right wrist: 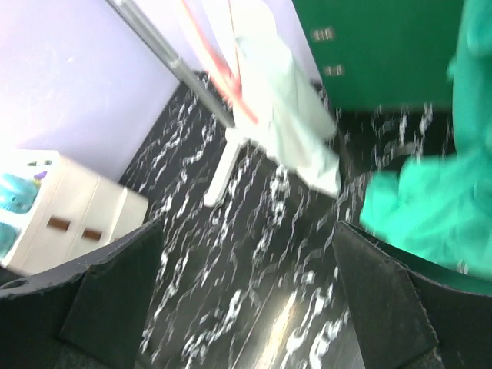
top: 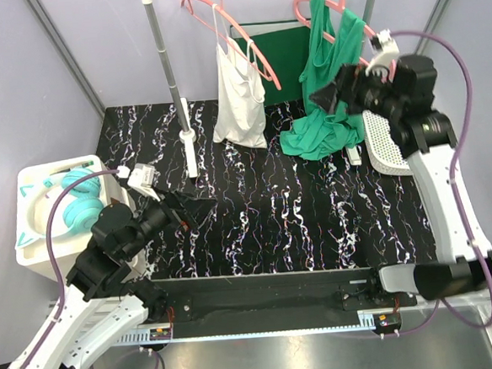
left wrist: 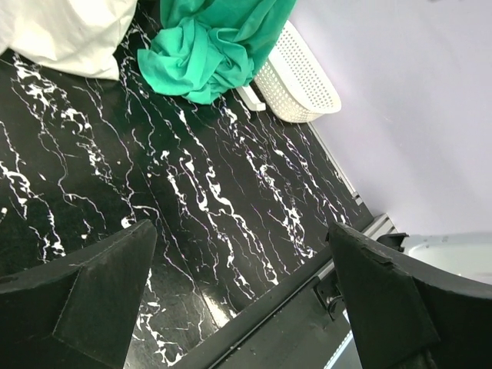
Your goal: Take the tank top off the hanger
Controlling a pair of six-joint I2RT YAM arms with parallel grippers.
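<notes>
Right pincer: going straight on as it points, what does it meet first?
Right pincer probably meets the hanging white top; depth unclear.

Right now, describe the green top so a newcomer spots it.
Find the rack at the table's back. Of two pink hangers, the right one carries the green top, its hem heaped on the table by a white basket. The other top is white.

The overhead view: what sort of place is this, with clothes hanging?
Probably a robot test booth staged as a laundry corner: a garment rack with a white tank top and a green tank top on pink hangers, a black marbled table, and two robot arms bolted at its near edge.
</notes>
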